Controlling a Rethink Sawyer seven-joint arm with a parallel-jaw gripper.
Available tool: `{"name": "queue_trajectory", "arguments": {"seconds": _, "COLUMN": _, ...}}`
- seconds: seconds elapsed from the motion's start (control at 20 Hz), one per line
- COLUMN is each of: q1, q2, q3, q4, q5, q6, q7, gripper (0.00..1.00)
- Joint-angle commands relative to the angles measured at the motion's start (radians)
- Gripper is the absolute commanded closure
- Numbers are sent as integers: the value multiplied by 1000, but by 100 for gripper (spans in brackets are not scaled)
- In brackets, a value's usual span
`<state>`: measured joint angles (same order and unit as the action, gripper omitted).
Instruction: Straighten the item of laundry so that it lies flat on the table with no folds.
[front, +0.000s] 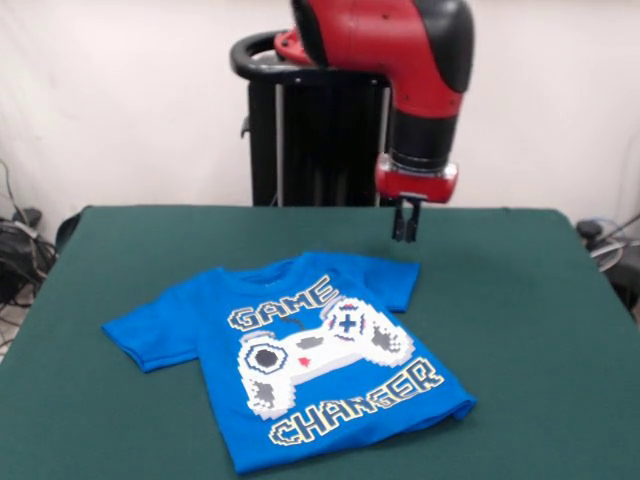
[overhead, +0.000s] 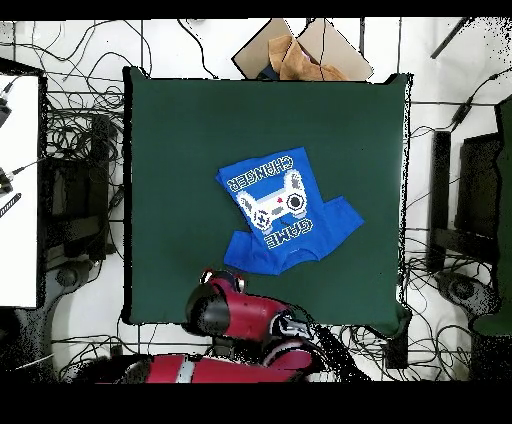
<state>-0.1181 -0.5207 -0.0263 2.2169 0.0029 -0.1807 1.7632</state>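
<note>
The blue T-shirt (front: 300, 360) lies print-up on the green table (front: 520, 330), below and just in front of the claw (front: 406, 232). One sleeve spreads out; the other does too. Whether the claw is spread cannot be told.

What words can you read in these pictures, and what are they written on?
"GAME" on the blue T-shirt, above the pixel controller print.
"CHANGER" on the same shirt, below the controller.
In the overhead view the same two words show, turned round.
No other writing can be seen on the robot arm or the table.
</note>
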Motion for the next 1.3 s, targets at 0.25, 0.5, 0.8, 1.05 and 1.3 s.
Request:
{"name": "queue_trajectory", "arguments": {"seconds": 0.25, "q1": 108, "q2": 113, "q3": -12, "q4": -24, "q5": 169, "q6": -162, "q7": 321, "gripper": 100}}
{"name": "queue_trajectory", "arguments": {"seconds": 0.5, "q1": 138, "q2": 22, "q3": -32, "q4": 1, "q5": 236, "q6": -159, "q7": 317, "gripper": 100}}
{"name": "queue_trajectory", "arguments": {"seconds": 0.8, "q1": 177, "q2": -112, "q3": -104, "q4": -48, "q5": 292, "q6": 30, "q7": 187, "gripper": 100}}
{"name": "queue_trajectory", "arguments": {"seconds": 1.05, "q1": 144, "q2": -119, "q3": -99, "q4": -84, "q5": 272, "q6": 98, "q7": 154, "gripper": 100}}
{"name": "queue_trajectory", "arguments": {"seconds": 1.3, "q1": 163, "q2": -109, "q3": -132, "q4": -104, "q5": 260, "q6": 113, "q7": 149, "gripper": 100}}
